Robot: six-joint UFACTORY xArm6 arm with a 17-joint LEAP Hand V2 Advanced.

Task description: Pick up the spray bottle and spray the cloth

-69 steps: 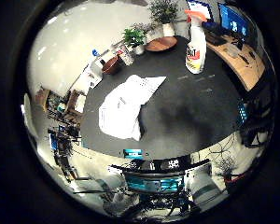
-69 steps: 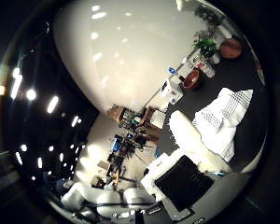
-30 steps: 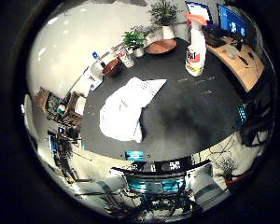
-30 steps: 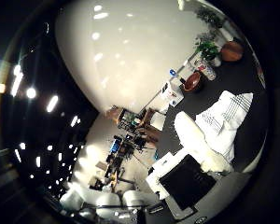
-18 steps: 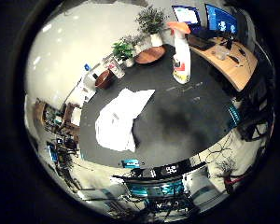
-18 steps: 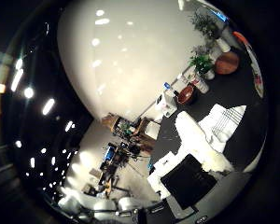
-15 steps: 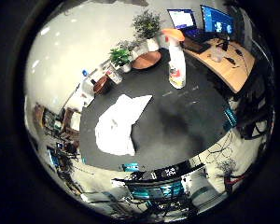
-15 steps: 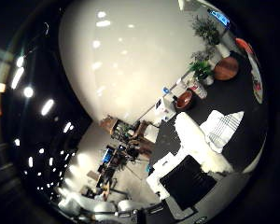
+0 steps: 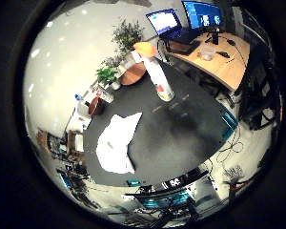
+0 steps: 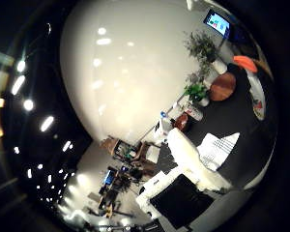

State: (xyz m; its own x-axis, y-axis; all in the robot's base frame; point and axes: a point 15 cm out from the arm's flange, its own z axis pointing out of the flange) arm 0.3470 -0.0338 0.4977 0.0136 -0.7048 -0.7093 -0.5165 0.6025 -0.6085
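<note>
A white spray bottle [image 9: 158, 76] with an orange head stands upright near the far edge of the dark round table [image 9: 190, 138]. A crumpled white cloth [image 9: 117, 143] lies flat on the same table, some way from the bottle. Both look small, so my hand is high above the table and touches neither. In the thumb side view one white finger and a black part of my hand [image 10: 191, 166] reach out straight over the cloth [image 10: 217, 145], holding nothing. The bottle [image 10: 255, 94] shows at that view's rim.
Along the table's far edge stand potted plants [image 9: 107, 75], a round wooden plate [image 9: 133, 74] and a small red-brown bowl [image 9: 96, 106]. A wooden desk [image 9: 219, 59] with lit monitors is close behind the bottle. Cluttered shelves and cables line the floor around.
The whole picture has shifted: the camera has swung, bringing the bottle nearer the middle of the little finger side view. Bottle and cloth keep their places on the table.
</note>
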